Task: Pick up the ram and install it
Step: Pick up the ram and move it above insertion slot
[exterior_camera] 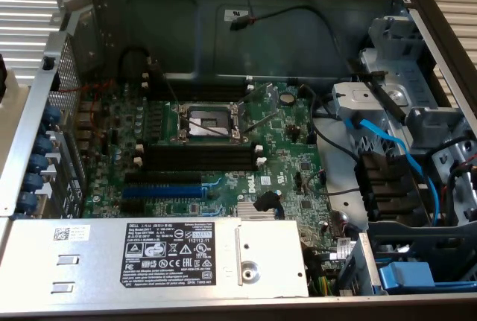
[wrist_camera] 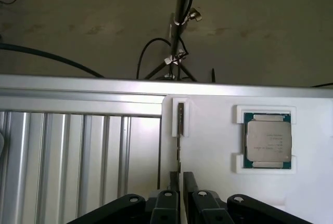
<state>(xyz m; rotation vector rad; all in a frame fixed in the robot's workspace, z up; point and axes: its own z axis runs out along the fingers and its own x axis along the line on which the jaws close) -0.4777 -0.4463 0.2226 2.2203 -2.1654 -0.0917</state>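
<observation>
Standing on edge in a white holder (wrist_camera: pixel 171 125), near the processor (wrist_camera: pixel 268 141): 1 ram (wrist_camera: pixel 180 115) (light, stiff, fragile; pinch flat faces). Gripper (wrist_camera: pixel 180 182) slightly parted, flanking its middle, holding nothing.

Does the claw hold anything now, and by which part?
It cannot be told. The claw sits astride the middle of the ram, which stands on edge in its white holder; whether it presses the stick is unclear.
</observation>
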